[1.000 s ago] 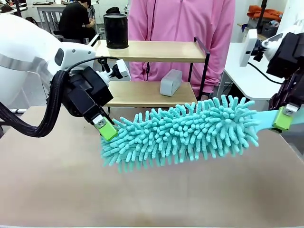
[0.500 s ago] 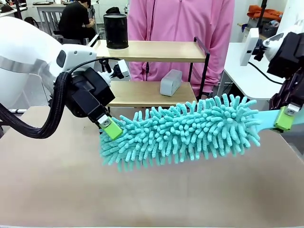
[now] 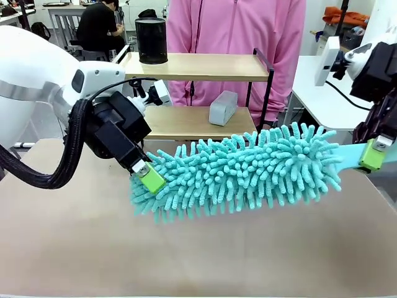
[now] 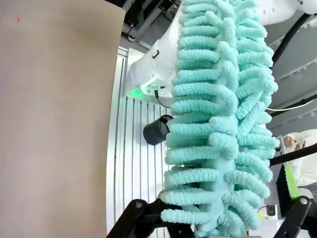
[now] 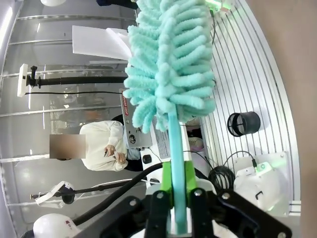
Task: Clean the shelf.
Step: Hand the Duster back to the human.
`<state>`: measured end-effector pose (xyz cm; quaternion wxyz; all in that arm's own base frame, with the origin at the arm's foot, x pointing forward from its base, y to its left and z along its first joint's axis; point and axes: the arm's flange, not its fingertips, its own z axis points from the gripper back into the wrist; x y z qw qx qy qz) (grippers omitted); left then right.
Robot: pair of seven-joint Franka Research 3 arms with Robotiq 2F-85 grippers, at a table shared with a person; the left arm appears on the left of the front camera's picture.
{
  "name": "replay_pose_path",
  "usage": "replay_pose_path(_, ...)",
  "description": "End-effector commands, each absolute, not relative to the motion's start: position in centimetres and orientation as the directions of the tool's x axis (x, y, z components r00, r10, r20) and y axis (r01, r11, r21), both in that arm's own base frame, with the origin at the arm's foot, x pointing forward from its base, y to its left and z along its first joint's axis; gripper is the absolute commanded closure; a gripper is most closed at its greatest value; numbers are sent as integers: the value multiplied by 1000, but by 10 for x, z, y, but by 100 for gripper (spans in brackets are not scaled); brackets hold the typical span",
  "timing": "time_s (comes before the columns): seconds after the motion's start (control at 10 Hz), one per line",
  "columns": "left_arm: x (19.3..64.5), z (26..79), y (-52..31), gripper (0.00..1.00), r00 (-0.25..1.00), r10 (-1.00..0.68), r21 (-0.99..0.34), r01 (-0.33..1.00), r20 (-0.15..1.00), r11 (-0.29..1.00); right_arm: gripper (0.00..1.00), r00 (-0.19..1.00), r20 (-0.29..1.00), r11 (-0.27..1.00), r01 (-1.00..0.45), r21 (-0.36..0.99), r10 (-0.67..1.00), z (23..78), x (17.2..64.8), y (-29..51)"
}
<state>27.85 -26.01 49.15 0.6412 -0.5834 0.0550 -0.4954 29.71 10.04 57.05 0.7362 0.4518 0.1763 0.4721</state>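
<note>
From the front, the left gripper (image 3: 151,179) is part open around the duster (image 3: 242,174) tip before the shelf (image 3: 198,93). The left wrist camera is showing the duster (image 4: 218,124). In the right wrist view, the right gripper (image 5: 177,198) is grasping its handle.

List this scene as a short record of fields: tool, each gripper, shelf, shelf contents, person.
tool: teal duster, held level above the table
right gripper: shut on the duster's handle
left gripper: part open around the duster's fluffy tip
shelf: two wooden boards, black frame, behind the duster
top board: black cylinder
lower board: grey block
person: pink top, standing behind the shelf
</note>
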Motion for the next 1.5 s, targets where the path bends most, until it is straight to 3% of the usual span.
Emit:
replay_pose_path(0.0, 272, 489, -263, 100, 498, -678, -783, 593, 540, -188, 88, 487, 200, 112, -538, 836, 850, 571, 295, 100)
replay_pose_path(0.2, 273, 489, -264, 100, 499, -666, -775, 601, 554, -194, 88, 481, 200, 105, -536, 838, 854, 570, 294, 101)
replay_pose_path(0.3, 273, 489, -264, 86, 503, -663, -776, 601, 555, -193, 88, 477, 197, 105, -534, 839, 857, 570, 294, 101)
replay_pose_path(0.5, 273, 489, -264, 100, 506, -655, -775, 600, 561, -199, 88, 472, 197, 97, -529, 843, 859, 569, 294, 101)
replay_pose_path(1.0, 272, 492, -262, 100, 498, -653, -770, 600, 571, -215, 88, 478, 198, 99, -527, 844, 855, 570, 294, 98)
replay_pose_path(1.1, 271, 493, -262, 100, 496, -653, -769, 600, 573, -220, 52, 483, 199, 97, -521, 848, 853, 570, 294, 96)
replay_pose_path(1.3, 271, 495, -260, 100, 487, -655, -764, 605, 577, -224, 0, 487, 201, 99, -522, 847, 850, 571, 295, 92)
replay_pose_path(1.4, 270, 496, -258, 100, 480, -658, -760, 609, 580, -226, 0, 498, 214, 93, -521, 848, 840, 572, 296, 90)
